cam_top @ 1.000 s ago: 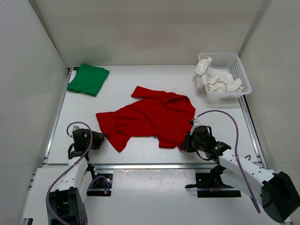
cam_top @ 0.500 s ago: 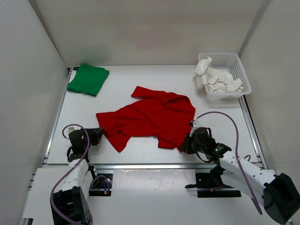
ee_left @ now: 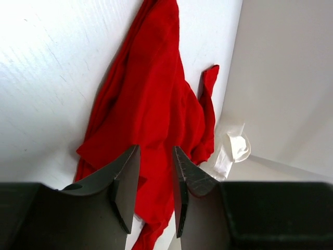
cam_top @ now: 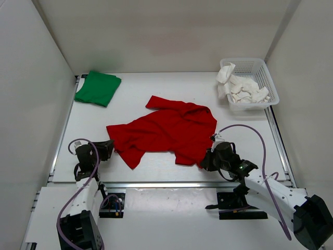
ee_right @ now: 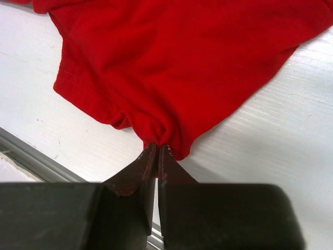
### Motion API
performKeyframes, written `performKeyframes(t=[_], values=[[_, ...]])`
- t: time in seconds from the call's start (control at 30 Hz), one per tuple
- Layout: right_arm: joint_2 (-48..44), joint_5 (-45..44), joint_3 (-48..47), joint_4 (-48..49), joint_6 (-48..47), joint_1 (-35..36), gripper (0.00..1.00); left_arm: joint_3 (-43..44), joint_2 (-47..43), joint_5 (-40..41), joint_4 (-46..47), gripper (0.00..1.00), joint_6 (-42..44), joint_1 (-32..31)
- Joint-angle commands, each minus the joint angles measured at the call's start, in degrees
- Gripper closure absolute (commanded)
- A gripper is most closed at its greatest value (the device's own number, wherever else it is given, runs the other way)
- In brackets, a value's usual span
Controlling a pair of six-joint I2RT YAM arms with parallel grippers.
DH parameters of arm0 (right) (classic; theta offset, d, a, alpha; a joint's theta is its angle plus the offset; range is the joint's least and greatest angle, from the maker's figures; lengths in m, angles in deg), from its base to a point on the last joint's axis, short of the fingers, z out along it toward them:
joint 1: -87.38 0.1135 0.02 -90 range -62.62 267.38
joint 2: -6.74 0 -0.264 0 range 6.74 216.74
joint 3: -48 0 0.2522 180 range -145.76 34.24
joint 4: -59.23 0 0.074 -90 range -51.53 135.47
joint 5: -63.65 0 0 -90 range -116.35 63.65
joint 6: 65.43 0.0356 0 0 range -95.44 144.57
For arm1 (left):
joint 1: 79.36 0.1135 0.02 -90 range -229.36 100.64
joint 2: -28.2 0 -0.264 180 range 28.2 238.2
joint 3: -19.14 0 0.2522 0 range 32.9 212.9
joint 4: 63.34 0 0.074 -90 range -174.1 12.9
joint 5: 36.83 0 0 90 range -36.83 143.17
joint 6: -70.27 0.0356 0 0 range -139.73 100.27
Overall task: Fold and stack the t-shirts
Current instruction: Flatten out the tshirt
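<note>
A red t-shirt (cam_top: 166, 130) lies crumpled and spread in the middle of the table. My right gripper (cam_top: 204, 160) is shut on its near right hem; in the right wrist view the cloth (ee_right: 171, 62) bunches right at the closed tips (ee_right: 156, 147). My left gripper (cam_top: 109, 147) sits low, just left of the shirt's left edge, jaws apart with nothing between them. The left wrist view shows the red shirt (ee_left: 151, 94) lying beyond the open tips (ee_left: 156, 151). A green t-shirt (cam_top: 98, 87) lies folded at the back left. A white t-shirt (cam_top: 242, 89) is heaped in the basket.
The white mesh basket (cam_top: 266, 73) stands at the back right corner. White walls close in the table on the left, back and right. A metal rail (cam_top: 156, 184) runs along the near edge, in front of both arm bases.
The left gripper has risen a little and turned, still beside the shirt's edge. The right gripper still pinches the hem, hardly moved.
</note>
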Motion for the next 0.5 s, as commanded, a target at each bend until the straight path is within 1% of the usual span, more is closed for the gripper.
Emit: performKeyframes(t=[0.0,0.1,0.17,0.23,0.27,0.33,0.4,0.43,0.47], values=[[-1.1,0.0,-0.4,0.6,0.2,-0.2,1.0,-8.6,-1.6,1.9,-2.8,0.59,2.1,0.4],[-1.2,0.1,-0.3,1.0,0.1,-0.2,0.99,-8.7,-1.8,4.4,-3.8,0.58,4.3,0.8],[-1.0,0.3,-0.6,0.6,0.2,-0.1,1.0,-7.0,-1.6,6.9,-6.9,0.57,6.9,0.6],[-1.1,0.2,-0.5,0.9,0.6,0.3,1.0,-3.7,-1.4,7.8,-11.8,0.56,9.3,0.8],[-1.2,0.2,0.1,1.2,0.3,0.2,1.0,-3.2,-1.5,8.4,-14.8,0.56,10.2,-0.1],[-0.6,0.7,-0.2,1.3,0.4,0.3,1.0,1.4,-1.0,9.8,-20.4,0.56,11.8,-0.8],[-0.6,1.5,0.6,2.3,0.4,-0.5,1.0,1.0,-0.9,9.7,-23.2,0.55,11.5,0.1],[-0.7,1.7,0.4,3.1,0.7,-0.4,1.0,-0.3,-0.6,7.5,-22.9,0.55,9.9,0.6],[-0.8,2.2,0.8,3.0,0.3,-0.8,1.0,-2.4,-0.7,4.9,-20.5,0.55,7.2,0.8]])
